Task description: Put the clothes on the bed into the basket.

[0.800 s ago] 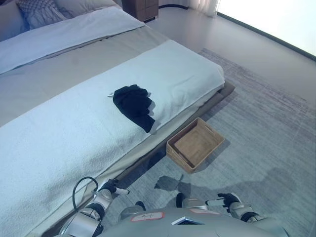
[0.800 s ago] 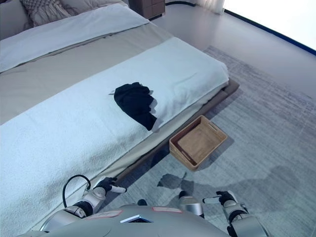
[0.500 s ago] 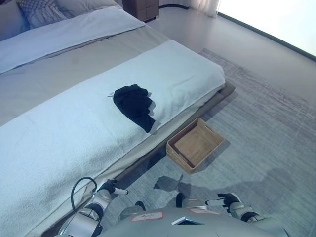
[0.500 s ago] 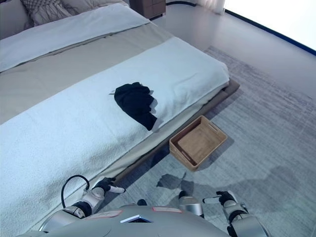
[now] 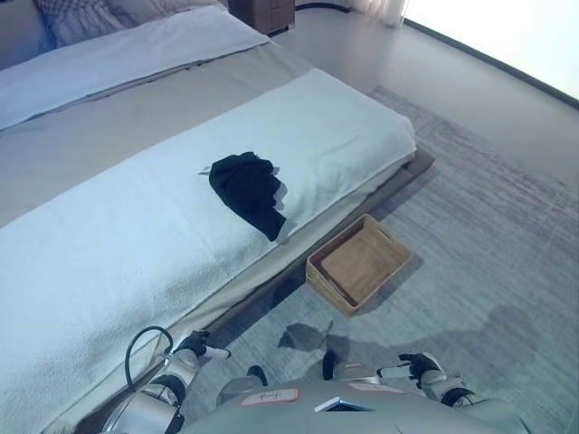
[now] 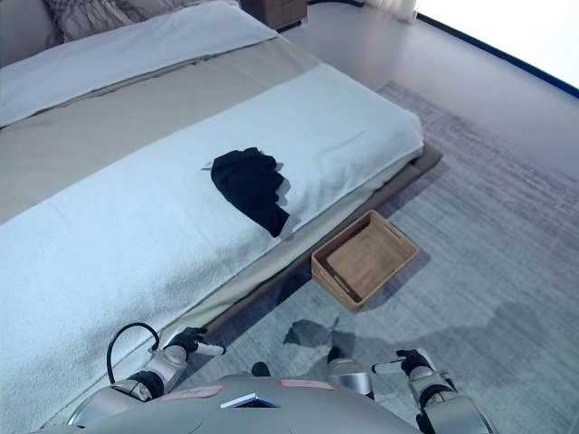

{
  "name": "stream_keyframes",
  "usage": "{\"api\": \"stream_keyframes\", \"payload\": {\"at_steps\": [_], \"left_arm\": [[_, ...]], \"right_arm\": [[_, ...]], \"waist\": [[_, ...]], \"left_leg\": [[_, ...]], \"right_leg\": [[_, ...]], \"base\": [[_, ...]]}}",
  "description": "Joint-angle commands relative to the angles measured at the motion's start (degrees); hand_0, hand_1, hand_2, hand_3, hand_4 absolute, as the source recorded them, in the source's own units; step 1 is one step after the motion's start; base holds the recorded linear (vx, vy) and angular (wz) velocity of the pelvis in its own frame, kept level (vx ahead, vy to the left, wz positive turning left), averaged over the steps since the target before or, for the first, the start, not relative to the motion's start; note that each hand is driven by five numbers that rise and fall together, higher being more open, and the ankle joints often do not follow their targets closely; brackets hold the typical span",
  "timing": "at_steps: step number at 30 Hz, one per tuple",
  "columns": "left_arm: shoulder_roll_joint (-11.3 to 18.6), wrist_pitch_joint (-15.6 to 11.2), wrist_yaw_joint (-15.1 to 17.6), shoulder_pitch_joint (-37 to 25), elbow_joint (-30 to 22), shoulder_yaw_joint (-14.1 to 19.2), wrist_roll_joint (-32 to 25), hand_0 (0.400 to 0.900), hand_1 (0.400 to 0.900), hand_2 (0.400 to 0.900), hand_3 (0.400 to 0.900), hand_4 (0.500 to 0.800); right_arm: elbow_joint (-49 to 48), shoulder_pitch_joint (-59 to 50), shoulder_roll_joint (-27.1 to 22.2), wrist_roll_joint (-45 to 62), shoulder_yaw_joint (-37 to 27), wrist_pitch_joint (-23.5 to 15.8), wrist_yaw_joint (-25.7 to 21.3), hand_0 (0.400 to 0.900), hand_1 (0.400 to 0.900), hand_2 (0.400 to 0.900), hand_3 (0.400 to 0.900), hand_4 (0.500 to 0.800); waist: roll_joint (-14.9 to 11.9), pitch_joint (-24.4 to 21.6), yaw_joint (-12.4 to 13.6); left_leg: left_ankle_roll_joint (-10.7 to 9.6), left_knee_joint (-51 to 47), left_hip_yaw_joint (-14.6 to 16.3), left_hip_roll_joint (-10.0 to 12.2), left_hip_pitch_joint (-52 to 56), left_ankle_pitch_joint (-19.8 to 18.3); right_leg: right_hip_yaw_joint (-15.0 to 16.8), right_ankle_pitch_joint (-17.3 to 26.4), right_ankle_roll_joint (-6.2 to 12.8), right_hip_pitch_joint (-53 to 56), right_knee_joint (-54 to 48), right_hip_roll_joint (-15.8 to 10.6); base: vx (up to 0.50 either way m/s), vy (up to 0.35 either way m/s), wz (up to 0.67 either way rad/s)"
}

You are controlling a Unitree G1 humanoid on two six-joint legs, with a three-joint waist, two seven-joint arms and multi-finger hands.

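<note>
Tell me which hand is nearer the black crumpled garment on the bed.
Left. The left hand sits by the bed's edge below the black crumpled garment; the right hand hangs farther right over the rug.

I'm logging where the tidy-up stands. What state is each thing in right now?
Black garment: crumpled on the bed's pale blanket, near the edge, untouched.
Basket: on the rug beside the bed, upright, empty.
Bed: made, pale blanket spread over the foot end.
Left robot hand: low by the bed's edge, holding nothing.
Right robot hand: low over the rug, holding nothing.
</note>
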Motion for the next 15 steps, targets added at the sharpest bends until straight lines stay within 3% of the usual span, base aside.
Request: {"api": "stream_keyframes", "payload": {"at_steps": [1, 5, 8, 10, 13, 14, 15], "left_arm": [[1.76, -0.98, 1.84, -6.10, 3.49, 1.16, 0.22, 0.900, 0.900, 0.900, 0.900, 0.800], [2.58, -1.18, 1.21, -8.94, 2.31, -0.88, 1.08, 0.900, 0.900, 0.900, 0.900, 0.800], [3.12, -1.15, 0.14, -10.33, 0.94, -2.12, 1.28, 0.900, 0.900, 0.900, 0.900, 0.800], [3.50, -1.23, -0.23, -10.22, 1.15, -2.13, 1.30, 0.900, 0.900, 0.900, 0.900, 0.800], [3.66, -1.48, 0.00, -9.97, 1.55, -1.69, 0.96, 0.900, 0.900, 0.900, 0.900, 0.800], [2.10, -0.96, 0.20, -13.02, 3.16, -5.96, 1.37, 0.900, 0.900, 0.900, 0.900, 0.800], [1.90, -1.17, 0.79, -12.30, 2.28, -4.71, 0.36, 0.900, 0.900, 0.900, 0.900, 0.800]], "right_arm": [[0.53, -7.17, -3.80, -3.44, 3.13, -1.07, -0.29, 0.900, 0.900, 0.900, 0.900, 0.800], [-4.58, -14.15, -6.31, -4.46, 6.69, -1.89, 0.02, 0.900, 0.900, 0.900, 0.900, 0.800], [-10.93, -20.60, -10.61, -4.90, 9.32, -2.18, 0.94, 0.900, 0.900, 0.900, 0.900, 0.800], [-14.92, -24.08, -14.41, -5.16, 10.45, -2.21, 1.56, 0.900, 0.900, 0.900, 0.900, 0.800], [-21.72, -27.94, -19.23, -4.95, 11.55, -2.65, 2.01, 0.900, 0.900, 0.900, 0.900, 0.800], [-14.16, -49.07, -6.17, -3.31, 19.92, -1.56, 0.98, 0.900, 0.900, 0.900, 0.900, 0.800], [-17.10, -39.85, -10.89, -3.93, 16.51, -1.14, -1.30, 0.900, 0.900, 0.900, 0.900, 0.800]], "waist": [[0.74, 3.39, 0.41], [1.11, 6.72, -0.29], [2.10, 8.33, -1.05], [2.41, 8.56, -1.89], [1.40, 8.62, -2.74], [0.19, 7.82, -0.04], [0.23, 8.15, -0.75]], "left_leg": [[1.94, 5.53, -4.01, -2.88, -3.55, -4.89], [4.76, 7.39, -6.02, -5.34, -2.98, -5.64], [5.31, 6.93, -8.18, -6.12, -1.42, -5.70], [4.72, 5.50, -9.89, -6.45, -0.01, -5.38], [3.57, 3.14, -13.02, -7.73, 2.18, -5.75], [3.53, 3.92, -15.69, -8.71, 2.12, -6.30], [3.02, 3.02, -17.38, -8.87, 2.66, -6.34]], "right_leg": [[0.61, -5.09, 2.78, -2.95, 11.26, -2.27], [4.54, 2.26, 2.21, -12.16, 32.17, -4.17], [8.57, 0.45, 0.63, -17.98, 38.43, -1.17], [10.27, -0.37, 0.63, -19.51, 31.96, 0.97], [13.95, 2.29, 3.02, -18.82, 13.78, 3.81], [16.63, 3.98, 3.56, -18.93, 8.29, 4.41], [17.78, 5.12, 4.16, -19.00, 5.76, 4.90]], "base": [[0.02, 0.250, 0.32], [-0.01, 0.273, 0.43], [0.06, 0.179, 0.52], [0.17, 0.065, 0.72], [0.25, -0.046, 1.12], [0.25, -0.097, 1.42], [0.26, -0.120, 1.48]]}}
